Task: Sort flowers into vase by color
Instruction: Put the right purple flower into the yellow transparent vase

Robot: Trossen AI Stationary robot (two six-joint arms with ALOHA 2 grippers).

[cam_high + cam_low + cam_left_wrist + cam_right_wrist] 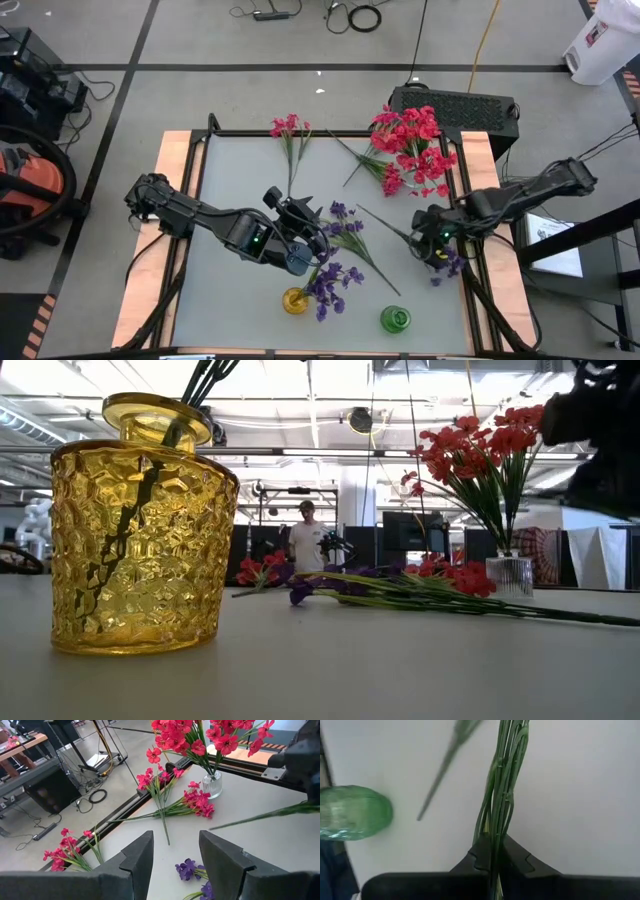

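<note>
My right gripper (pixel 432 245) is at the table's right side, shut on a purple flower sprig. The sprig's blossoms (pixel 447 265) show just beside the gripper, and its green stem (pixel 385 222) reaches toward the table's middle. My left gripper (pixel 300 235) hangs open above the yellow vase (pixel 295 300), touching nothing. That vase holds purple flowers (pixel 330 285) by their stems. An empty green vase (pixel 395 319) stands near the front edge. A clear vase (pixel 212 782) at the far right holds red flowers (pixel 415 150). My right gripper pinches the sprig's bundle of thin green stems (pixel 495 837) between its two fingers. The fingers slant down from above, coming from the table's right side. The stems run on past the fingertips toward the table's middle. Whether the sprig's far end rests on the table, I cannot tell.
Another purple sprig (pixel 345 225) lies mid-table, its stem tip (pixel 445 765) pointing toward the green vase (pixel 350 812). A pink sprig (pixel 290 130) lies at the far edge. Red sprigs (pixel 192 802) lie beside the clear vase. A person stands in the room beyond (pixel 305 540).
</note>
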